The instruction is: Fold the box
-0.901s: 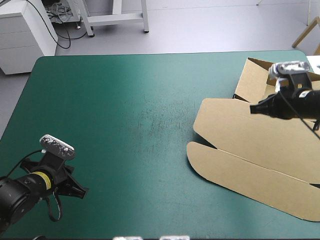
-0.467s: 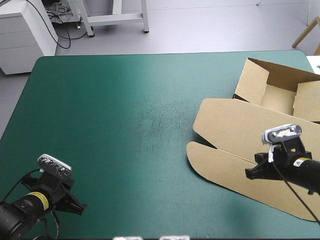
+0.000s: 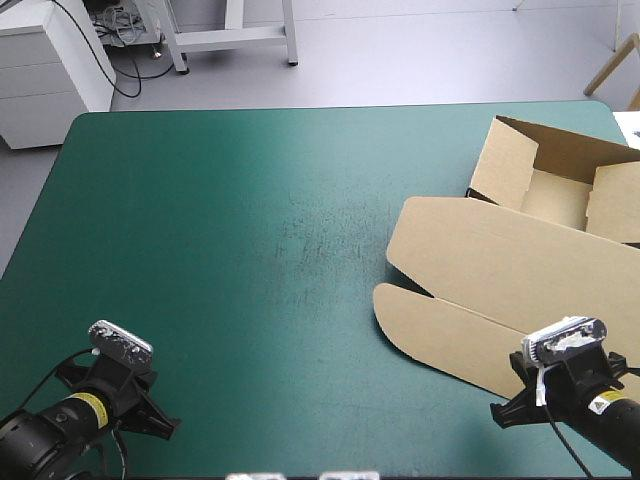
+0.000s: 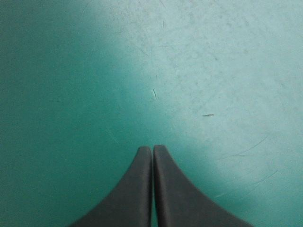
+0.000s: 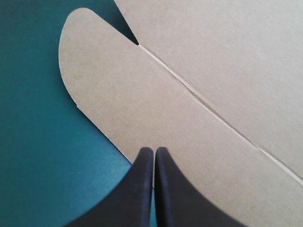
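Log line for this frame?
box: tray walls up, lid flat | left gripper: jaws shut, over bare teal-green cover | right gripper: jaws shut, over near flap edge

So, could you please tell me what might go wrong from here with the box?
The right gripper is shut at the near edge of the box, over its flat lid, so it may shove the sheet rather than grip it. The left gripper, shut over bare teal-green cover far across the table, could not steady the box if it slides.
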